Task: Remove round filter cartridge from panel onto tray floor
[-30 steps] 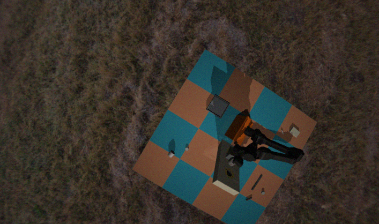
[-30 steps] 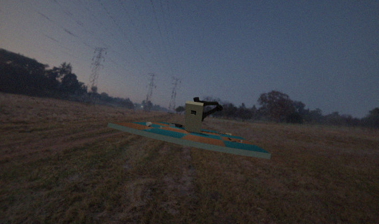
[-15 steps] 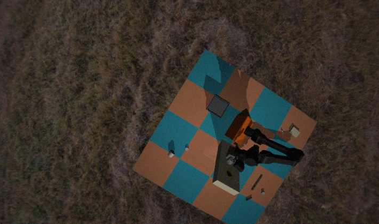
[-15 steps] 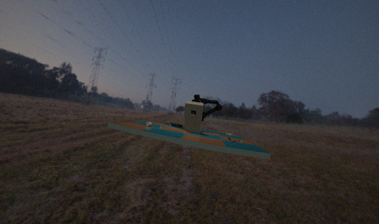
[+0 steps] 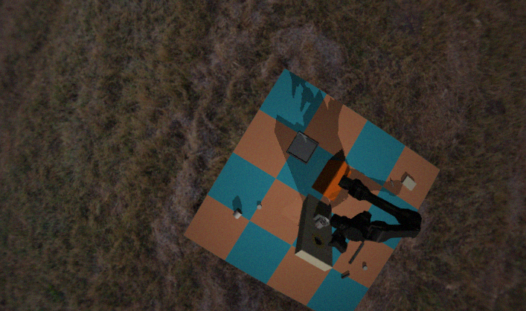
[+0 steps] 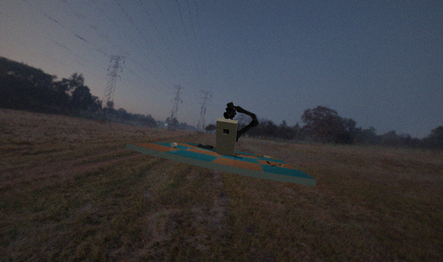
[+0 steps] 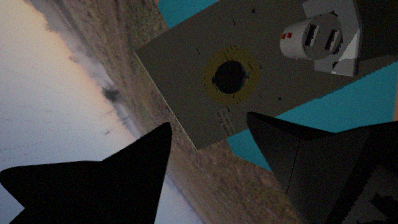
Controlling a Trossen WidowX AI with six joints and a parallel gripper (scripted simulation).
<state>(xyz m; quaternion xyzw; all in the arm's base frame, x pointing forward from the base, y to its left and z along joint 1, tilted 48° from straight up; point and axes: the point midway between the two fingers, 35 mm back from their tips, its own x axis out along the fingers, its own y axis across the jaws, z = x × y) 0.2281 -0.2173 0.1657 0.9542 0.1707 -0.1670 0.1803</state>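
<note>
You see a board (image 5: 257, 251) checkered in teal and orange-tan on brown grass (image 5: 82, 115). The panel (image 7: 190, 60) is grey with a yellow ring (image 7: 231, 76) round a dark hole. The cartridge (image 7: 310, 41) is white with a small red-and-yellow mark. The arm (image 5: 388, 222) is black.
</note>
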